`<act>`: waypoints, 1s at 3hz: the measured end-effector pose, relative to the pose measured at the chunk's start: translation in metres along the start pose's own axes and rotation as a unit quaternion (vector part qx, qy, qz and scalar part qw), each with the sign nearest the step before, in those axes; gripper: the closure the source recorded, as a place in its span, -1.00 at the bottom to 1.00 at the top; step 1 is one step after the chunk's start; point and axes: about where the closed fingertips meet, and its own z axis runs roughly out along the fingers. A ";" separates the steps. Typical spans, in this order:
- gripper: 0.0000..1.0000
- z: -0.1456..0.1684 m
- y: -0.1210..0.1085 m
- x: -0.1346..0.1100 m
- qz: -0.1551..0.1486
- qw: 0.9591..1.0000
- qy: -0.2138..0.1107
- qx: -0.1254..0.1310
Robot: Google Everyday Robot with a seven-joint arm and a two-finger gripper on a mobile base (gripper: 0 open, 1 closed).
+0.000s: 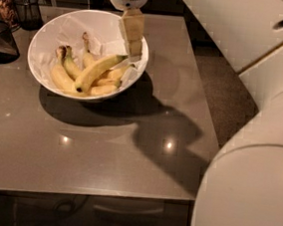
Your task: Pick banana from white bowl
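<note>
While beside banana (96,70), jaws over bowl (49,26)

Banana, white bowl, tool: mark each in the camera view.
banana (98,71), camera view, mid-body of the longest one.
white bowl (64,27), camera view, far-left inner wall.
tool (133,54), camera view, lower end, above the bowl's right rim by the banana's stem.

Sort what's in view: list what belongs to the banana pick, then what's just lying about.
Job: banana, the longest one; white bowl holding it; gripper, over the bowl's right rim.
Lying about: shorter bananas in the bowl; dark jar and mesh cup on the table.
</note>
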 end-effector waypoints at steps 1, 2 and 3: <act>-1.00 0.025 -0.006 -0.010 -0.024 1.000 -0.003 -0.019; -1.00 0.046 -0.006 -0.017 -0.036 0.999 -0.009 -0.038; -0.84 0.062 -0.004 -0.025 -0.041 0.998 -0.014 -0.054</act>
